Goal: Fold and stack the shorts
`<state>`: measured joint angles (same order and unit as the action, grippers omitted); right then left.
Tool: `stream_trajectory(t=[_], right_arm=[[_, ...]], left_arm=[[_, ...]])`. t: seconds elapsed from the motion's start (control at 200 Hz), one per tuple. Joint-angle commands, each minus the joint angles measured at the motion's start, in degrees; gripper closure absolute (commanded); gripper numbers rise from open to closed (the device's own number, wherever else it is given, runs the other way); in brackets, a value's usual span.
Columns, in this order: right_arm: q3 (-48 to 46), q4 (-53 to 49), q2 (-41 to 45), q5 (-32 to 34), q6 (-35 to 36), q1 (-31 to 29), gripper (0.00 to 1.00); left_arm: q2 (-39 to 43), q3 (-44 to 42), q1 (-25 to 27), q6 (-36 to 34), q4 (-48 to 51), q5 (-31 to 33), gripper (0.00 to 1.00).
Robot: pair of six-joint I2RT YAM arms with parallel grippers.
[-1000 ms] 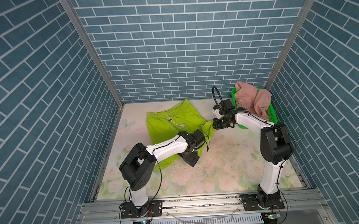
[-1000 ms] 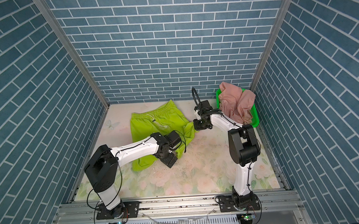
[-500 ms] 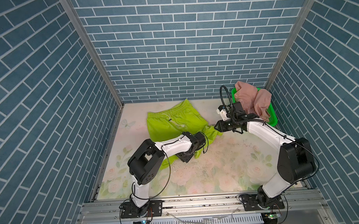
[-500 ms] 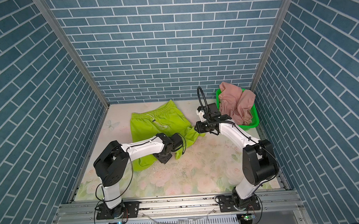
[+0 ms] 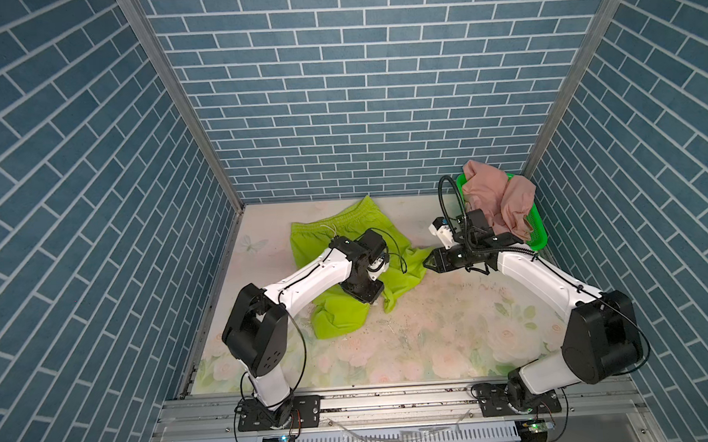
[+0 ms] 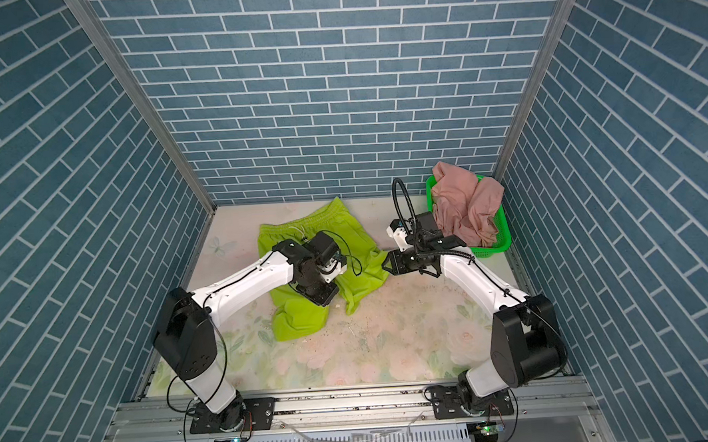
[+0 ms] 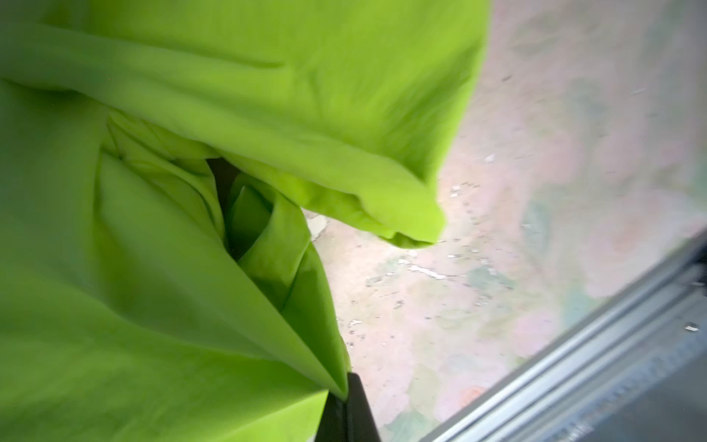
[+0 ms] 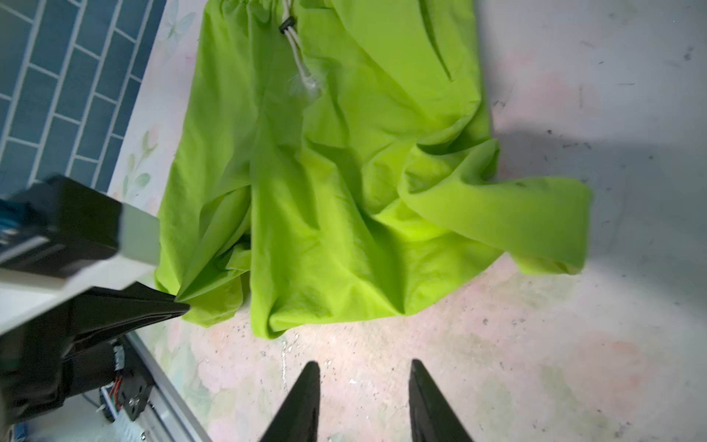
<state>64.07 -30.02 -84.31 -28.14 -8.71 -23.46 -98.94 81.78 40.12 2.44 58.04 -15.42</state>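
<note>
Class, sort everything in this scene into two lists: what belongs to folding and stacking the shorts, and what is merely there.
Belongs to the job: lime-green shorts, pinched by the shut left gripper; pink shorts, heaped in the green basket; open right gripper.
Merely there: green basket; floral table; brick walls.

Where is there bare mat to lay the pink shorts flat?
Widest free patch: floral mat between the lime-green shorts, the front rail and the right arm. A narrower strip runs between those shorts and the basket, but the right end effector hovers there. Back left is crowded.
</note>
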Motion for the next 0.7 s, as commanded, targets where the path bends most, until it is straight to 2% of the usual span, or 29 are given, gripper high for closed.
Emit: stream_trajectory(t=[0.0, 0.115, 0.24, 0.255, 0.27, 0.325, 0.35, 0.36, 0.455, 0.57, 0.695], right_arm=[[-1.01, -1.27, 1.70, -5.84, 3.00, -3.91, 0.59], [-0.89, -1.01, -0.23, -6.55, 4.75, -10.64, 0.57], [-2.00, 2.92, -2.09, -6.82, 4.47, -15.73, 0.54], [-2.15, 3.24, -2.24, -6.69, 4.61, -16.22, 0.54], [-2.21, 3.49, -2.42, -6.56, 4.77, -16.66, 0.53], [-2.36, 3.72, -3.23, -6.01, 5.17, -18.02, 0.52], [-2.30, 3.68, -3.67, -5.92, 5.32, -18.55, 0.51], [-2.31, 3.73, -3.97, -5.88, 5.36, -18.79, 0.51], [-2.68, 3.74, -5.77, -4.22, 5.63, -20.89, 0.47], [-3.34, 4.36, -8.70, 1.82, 6.50, -23.21, 0.42], [-2.74, 5.86, -11.38, 8.34, 8.32, -23.91, 0.39]], left_arm=[[-0.19, 0.65, -1.07, -5.27, 6.62, -8.93, 1.00], [0.24, -1.09, -3.15, -6.66, 7.96, -10.00, 1.00], [4.96, -4.06, -7.24, -5.68, 5.84, -12.34, 1.00], [5.51, -4.27, -7.83, -5.30, 5.51, -12.35, 0.94], [6.10, -4.39, -8.50, -4.76, 5.05, -12.24, 0.83], [7.40, -4.27, -11.00, -3.27, 3.66, -12.08, 0.25], [7.77, -3.90, -12.02, -2.73, 3.00, -12.01, 0.05], [7.94, -3.73, -12.46, -2.53, 2.68, -11.96, 0.01], [7.35, 0.15, -15.12, -1.47, 1.37, -8.01, 0.00], [5.39, 5.26, -19.63, 0.50, -1.99, -0.97, 0.00], [2.17, 8.64, -26.08, 3.36, -6.17, 9.82, 0.00]])
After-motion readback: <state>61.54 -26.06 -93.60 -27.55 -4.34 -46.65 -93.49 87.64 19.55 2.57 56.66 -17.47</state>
